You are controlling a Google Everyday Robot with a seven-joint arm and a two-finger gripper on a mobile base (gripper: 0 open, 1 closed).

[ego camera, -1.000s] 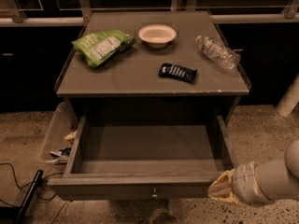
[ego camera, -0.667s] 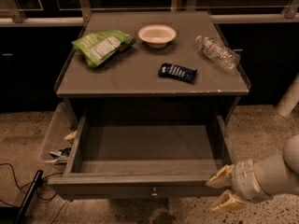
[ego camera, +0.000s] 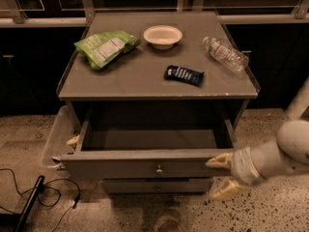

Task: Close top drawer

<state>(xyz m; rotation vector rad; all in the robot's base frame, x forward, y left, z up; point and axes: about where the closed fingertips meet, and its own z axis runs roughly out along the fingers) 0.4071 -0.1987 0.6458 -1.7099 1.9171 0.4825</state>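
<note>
The top drawer (ego camera: 140, 166) of the grey cabinet is pulled far out, its deep boxy inside bare. Its flat front carries a small round metal knob (ego camera: 158, 168) at centre. My gripper (ego camera: 222, 176) is at the right end of the drawer front, fingers spread open, with the upper fingertip (ego camera: 218, 161) touching or almost touching the front and the lower one (ego camera: 226, 189) below it. It holds nothing. A lower drawer front (ego camera: 157, 186) with a matching knob sits shut underneath.
On the cabinet top (ego camera: 145, 76) lie a green chip bag (ego camera: 104, 47), a white bowl (ego camera: 162, 35), a dark snack bar (ego camera: 183, 74) and a plastic water bottle (ego camera: 224, 53). A clear bin (ego camera: 58, 139) stands left of the cabinet. Black cables (ego camera: 29, 197) lie on the floor.
My gripper has closed its fingers a little and moved left against the right end of the drawer front. The drawer looks pushed in a little.
</note>
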